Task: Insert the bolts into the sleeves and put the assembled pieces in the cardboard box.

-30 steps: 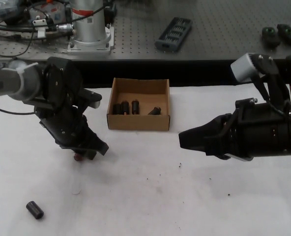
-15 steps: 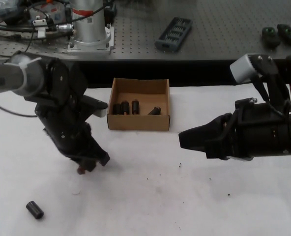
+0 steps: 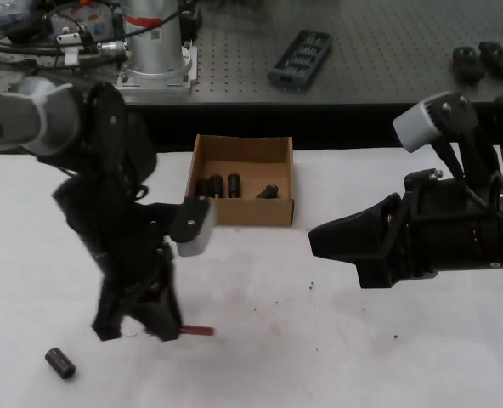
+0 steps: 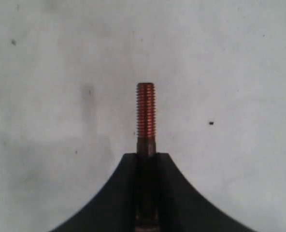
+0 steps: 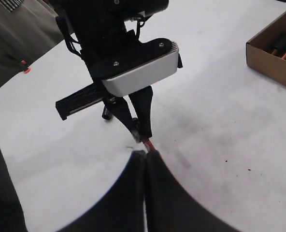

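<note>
Gripping the bolt (image 4: 146,108), left gripper (image 4: 146,156) bares threads ahead in its wrist view; overhead adds a sleeve (image 3: 60,363) lying near it

Bolt (image 4: 146,111) gripped, thread out; sleeve (image 3: 60,363) loose; box (image 3: 239,212) w/ pcs (image 3: 222,185).

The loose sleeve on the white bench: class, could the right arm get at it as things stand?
Probably not directly: the left gripper, shut on the bolt, hangs between the right gripper and the sleeve, blocking a straight approach.

Copper-red bolt (image 4: 146,113), blk left claw (image 4: 146,157), brown box (image 3: 239,212).
</note>
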{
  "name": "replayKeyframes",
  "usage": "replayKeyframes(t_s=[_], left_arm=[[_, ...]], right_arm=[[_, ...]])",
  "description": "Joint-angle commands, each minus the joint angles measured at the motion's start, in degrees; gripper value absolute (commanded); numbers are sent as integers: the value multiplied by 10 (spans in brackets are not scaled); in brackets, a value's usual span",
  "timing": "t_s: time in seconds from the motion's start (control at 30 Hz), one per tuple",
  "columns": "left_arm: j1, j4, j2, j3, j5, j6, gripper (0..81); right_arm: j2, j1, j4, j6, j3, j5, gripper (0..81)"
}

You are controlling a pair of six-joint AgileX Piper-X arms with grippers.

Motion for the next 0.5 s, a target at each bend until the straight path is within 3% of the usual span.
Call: replayKeyframes(t_s=[0.0,0.23,0.4,0.47], left_arm=[[-33,-42,-8,-3,41,28,6],[-86,-106,-8,-3,45,-1,6],[-119,-146,-8,-3,2,-34,4],[-127,-160,-8,-3,-3,-56,42]], right_arm=[[-8,-1,0,-5,-2,-4,1],[-8,-1,0,-5,-2,-4,1],[-8,-1,0,-5,-2,-4,1],[-8,-1,0,-5,-2,-4,1]])
